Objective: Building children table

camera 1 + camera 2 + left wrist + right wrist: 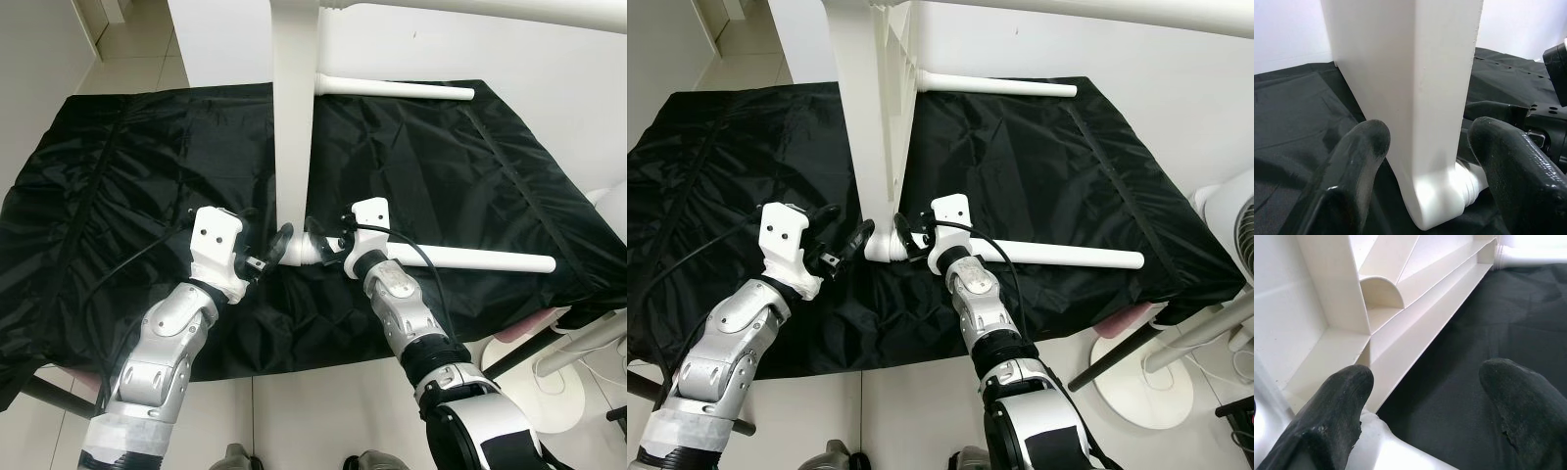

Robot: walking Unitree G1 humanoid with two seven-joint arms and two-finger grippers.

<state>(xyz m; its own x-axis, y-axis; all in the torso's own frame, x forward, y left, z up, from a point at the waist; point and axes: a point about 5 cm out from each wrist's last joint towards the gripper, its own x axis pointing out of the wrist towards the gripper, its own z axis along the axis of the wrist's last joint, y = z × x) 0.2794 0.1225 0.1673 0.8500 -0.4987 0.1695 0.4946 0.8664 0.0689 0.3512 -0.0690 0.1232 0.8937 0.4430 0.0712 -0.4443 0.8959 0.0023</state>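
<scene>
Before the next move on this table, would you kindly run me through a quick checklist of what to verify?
1. White plastic tabletop stands on edge on the black cloth: ok.
2. Left gripper has its jaws open, one on each side of the tabletop's lower corner: ok.
3. Right gripper at the white round leg where it meets that corner; jaws open: ok.
4. Leg fully seated in the corner socket: cannot tell.
5. Second white leg already on at the far corner, lying level: ok.
6. Remaining legs within reach: cannot tell.
</scene>
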